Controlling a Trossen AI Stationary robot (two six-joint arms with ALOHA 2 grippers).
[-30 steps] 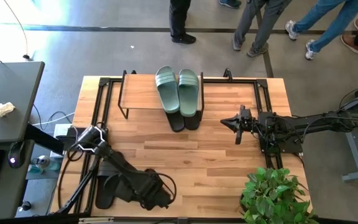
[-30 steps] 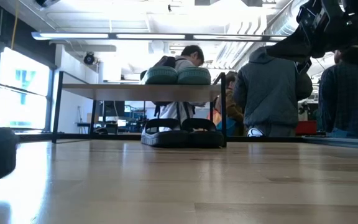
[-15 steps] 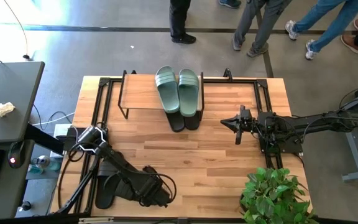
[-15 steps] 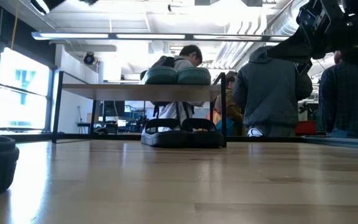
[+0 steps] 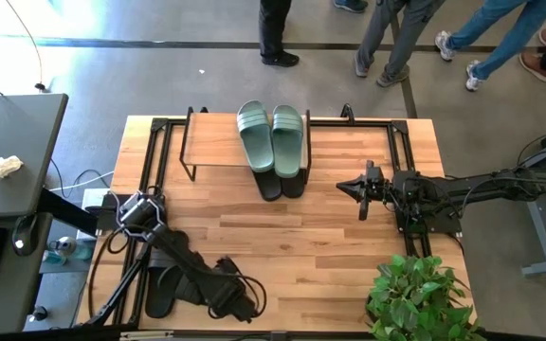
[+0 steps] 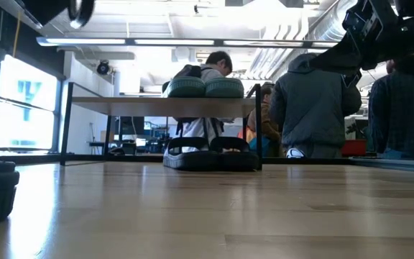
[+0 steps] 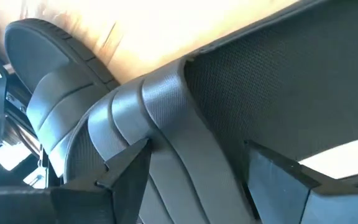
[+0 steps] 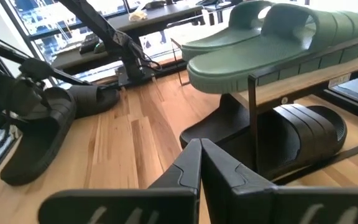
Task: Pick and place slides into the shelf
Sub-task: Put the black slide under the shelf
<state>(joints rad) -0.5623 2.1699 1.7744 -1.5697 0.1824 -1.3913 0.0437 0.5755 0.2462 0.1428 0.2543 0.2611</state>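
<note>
A sage-green pair of slides (image 5: 273, 137) lies on the shelf's plank top (image 5: 214, 142), and a black pair (image 5: 282, 184) sits on the table under it. Another black pair (image 5: 164, 287) lies at the table's near left, partly hidden by my left arm. My left gripper (image 7: 196, 146) is open and points steeply down just over one of these slides (image 7: 278, 81). Its fingers stand on either side of the ribbed strap (image 7: 166, 118). My right gripper (image 8: 201, 155) is shut and hangs level in the air right of the shelf (image 5: 363, 189).
The shelf's black metal legs (image 8: 252, 118) stand in front of my right gripper. A potted plant (image 5: 420, 298) sits at the near right corner. Bare tabletop (image 5: 301, 242) lies between the arms. People stand beyond the far edge (image 6: 311, 108).
My left gripper has sunk toward the black slide at the near left and tipped further downward, staying open.
</note>
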